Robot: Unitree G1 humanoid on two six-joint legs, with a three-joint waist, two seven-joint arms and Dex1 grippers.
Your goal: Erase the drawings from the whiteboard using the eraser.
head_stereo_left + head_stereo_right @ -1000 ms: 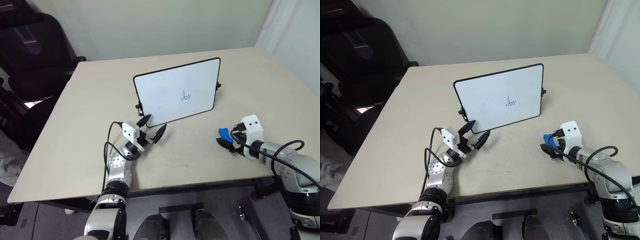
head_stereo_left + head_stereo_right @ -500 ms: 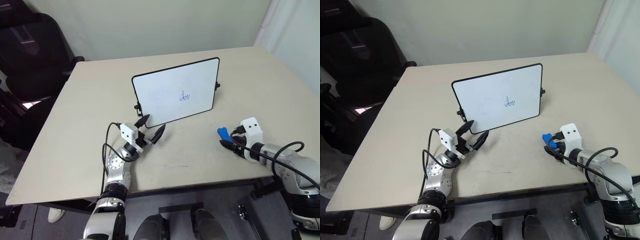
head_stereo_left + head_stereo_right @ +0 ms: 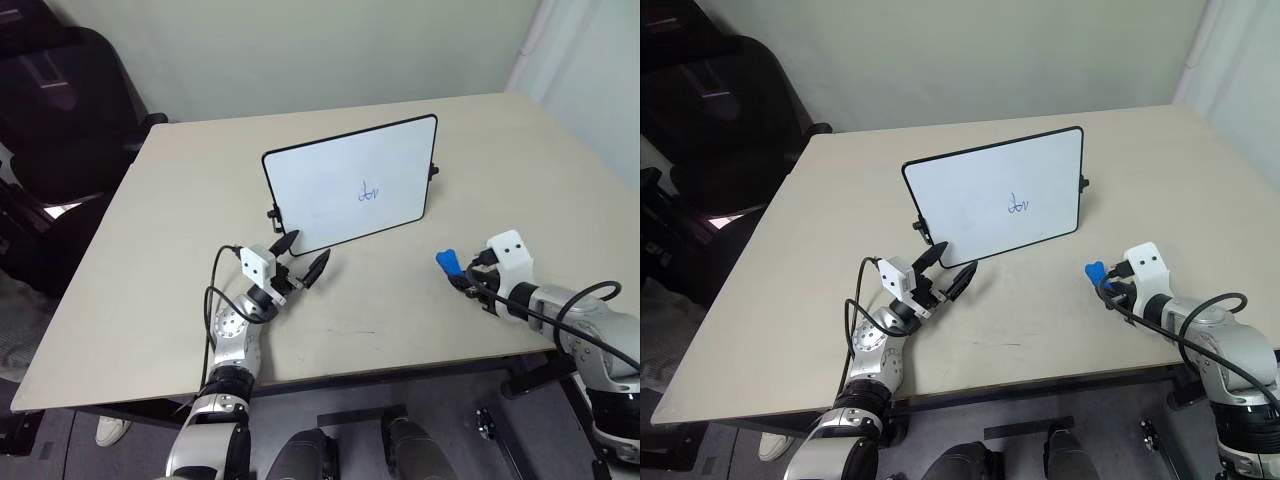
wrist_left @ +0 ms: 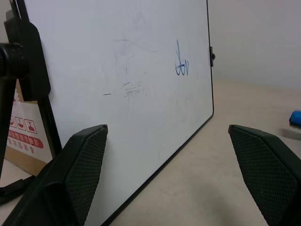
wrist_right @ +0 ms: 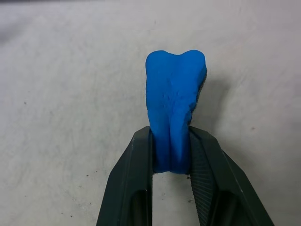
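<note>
The whiteboard (image 3: 350, 185) stands propped on the beige table, black-framed, facing me. The drawings (image 3: 369, 192) are a small blue scribble right of its centre, seen closer as the drawings (image 4: 181, 64) in the left wrist view. My right gripper (image 3: 462, 275) is shut on the blue eraser (image 3: 447, 262) at the right front. The squeezed eraser (image 5: 173, 117) sticks out past the black fingers (image 5: 134, 174). My left gripper (image 3: 302, 256) is open, pointing at the board's lower left corner, with nothing between its fingers.
The table (image 3: 180, 240) has bare surface all around the board. A black chair (image 3: 60, 100) stands off the table's left side. A small black clip (image 3: 433, 171) juts from the board's right edge.
The right gripper closed on the eraser, squeezing it. The left gripper stayed put.
</note>
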